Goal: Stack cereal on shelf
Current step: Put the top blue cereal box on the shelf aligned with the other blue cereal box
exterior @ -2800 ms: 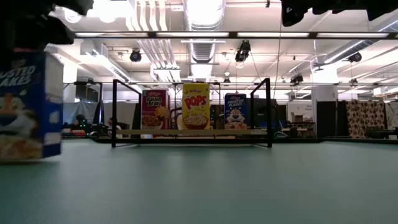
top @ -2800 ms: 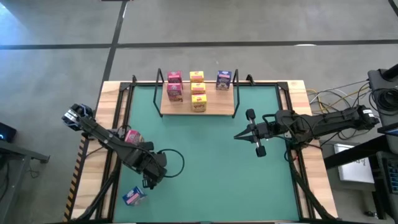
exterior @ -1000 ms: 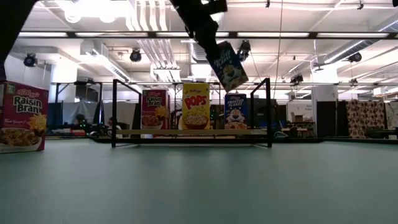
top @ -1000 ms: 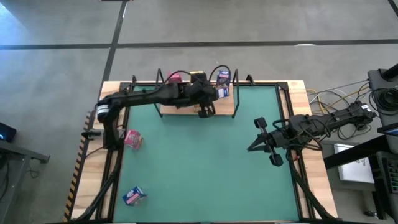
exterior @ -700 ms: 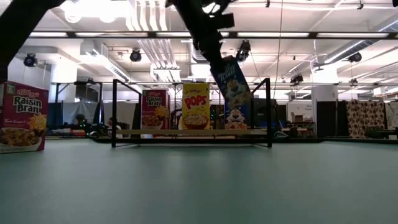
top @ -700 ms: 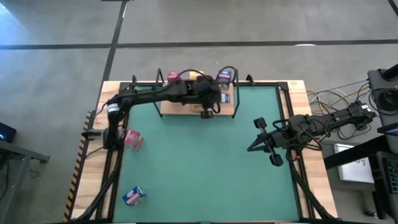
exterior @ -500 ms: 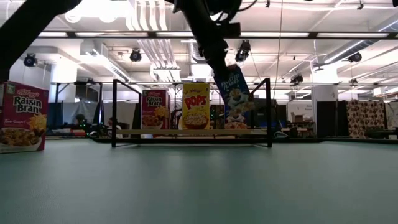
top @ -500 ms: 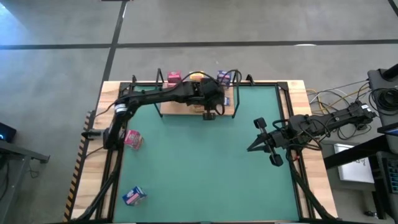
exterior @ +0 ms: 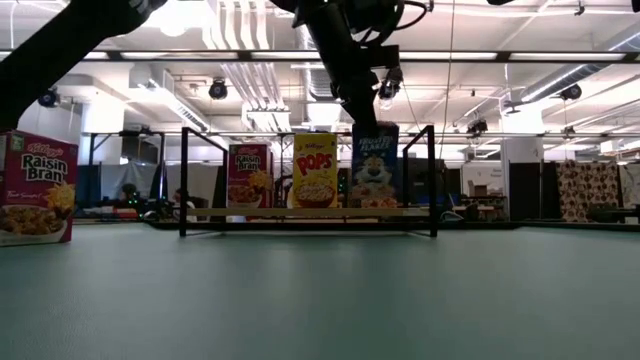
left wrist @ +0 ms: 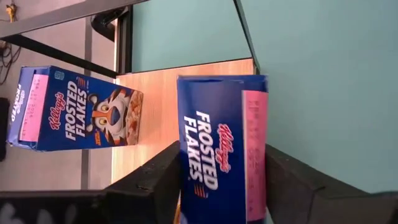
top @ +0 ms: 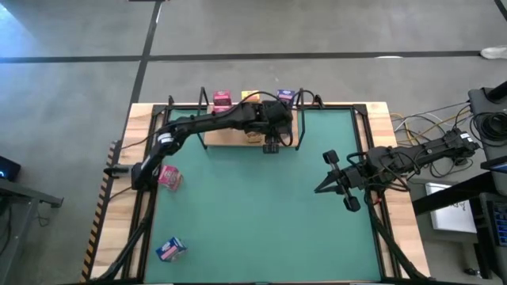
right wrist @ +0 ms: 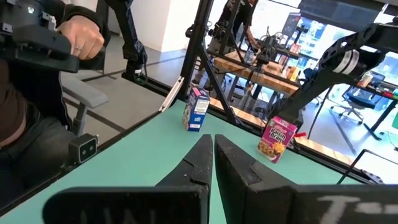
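High view: since half a second ago the left arm has stretched a little further right along the shelf (top: 238,136), its left gripper (top: 272,145) now over the shelf's right part; the blue box under it is mostly hidden. One pink box (top: 169,176) and one blue box (top: 170,249) lie on the table's left side. The right gripper (top: 318,188) waits at the right of the mat, unchanged.

Low view: the blue Frosted Flakes box (exterior: 375,167), tilted a moment ago, now stands upright on the shelf just right of the yellow Pops box (exterior: 314,171), the left gripper directly above its top. A Raisin Bran box (exterior: 36,188) stands at the near left.

Left wrist view: the left fingers (left wrist: 160,180) flank the blue box; we cannot tell whether they press it or have let go. A second blue box (left wrist: 74,109) stands further back on the shelf.

Right wrist view: the right fingers (right wrist: 200,163) are pressed together, empty.
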{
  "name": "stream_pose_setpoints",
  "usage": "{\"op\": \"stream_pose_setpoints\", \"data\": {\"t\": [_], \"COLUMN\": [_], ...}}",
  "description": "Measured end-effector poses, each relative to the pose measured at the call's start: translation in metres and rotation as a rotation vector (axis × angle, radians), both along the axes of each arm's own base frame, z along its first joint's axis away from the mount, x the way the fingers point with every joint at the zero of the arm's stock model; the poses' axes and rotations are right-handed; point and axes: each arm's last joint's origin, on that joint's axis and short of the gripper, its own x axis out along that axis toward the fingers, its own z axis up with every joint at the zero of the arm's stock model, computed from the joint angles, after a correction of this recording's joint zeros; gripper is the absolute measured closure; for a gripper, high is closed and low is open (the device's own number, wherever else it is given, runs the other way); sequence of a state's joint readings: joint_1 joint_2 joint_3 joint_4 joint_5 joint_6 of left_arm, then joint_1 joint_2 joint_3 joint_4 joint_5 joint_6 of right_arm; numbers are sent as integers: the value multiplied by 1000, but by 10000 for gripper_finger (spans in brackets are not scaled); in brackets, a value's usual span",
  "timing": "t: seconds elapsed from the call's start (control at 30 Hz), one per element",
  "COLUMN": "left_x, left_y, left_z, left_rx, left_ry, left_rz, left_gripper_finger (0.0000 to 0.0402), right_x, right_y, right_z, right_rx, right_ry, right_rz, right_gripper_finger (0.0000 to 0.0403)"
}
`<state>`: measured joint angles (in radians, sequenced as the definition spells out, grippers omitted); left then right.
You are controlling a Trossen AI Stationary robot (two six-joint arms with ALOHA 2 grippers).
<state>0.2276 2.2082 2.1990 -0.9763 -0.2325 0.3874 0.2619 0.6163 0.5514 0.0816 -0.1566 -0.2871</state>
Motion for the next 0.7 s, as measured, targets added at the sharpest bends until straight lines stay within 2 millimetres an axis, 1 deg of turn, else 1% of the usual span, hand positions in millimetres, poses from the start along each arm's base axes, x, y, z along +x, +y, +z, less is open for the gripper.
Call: {"op": "stream_pose_setpoints", "data": {"t": [0.2, 0.43, 0.53, 0.7], "left_x": [0, 1, -4, -17], "left_y": [1, 0, -3, -18], "left_z": [0, 4, 16, 48], "left_rx": [7, 13, 20, 7], "left_ry": [-2, -18, -46, -134], "left_rz": [-8, -40, -44, -26], "left_gripper_finger": [200, 196, 196, 196], "right_x": [0, 0, 0, 0], "right_y": [0, 0, 0, 0], "right_z": [0, 0, 0, -1], "right_rx": [0, 0, 0, 7], "right_ry": [0, -1, 5, 16], "right_rz": [0, 0, -1, -4], "right_gripper_finger": [394, 394, 394, 394]}}
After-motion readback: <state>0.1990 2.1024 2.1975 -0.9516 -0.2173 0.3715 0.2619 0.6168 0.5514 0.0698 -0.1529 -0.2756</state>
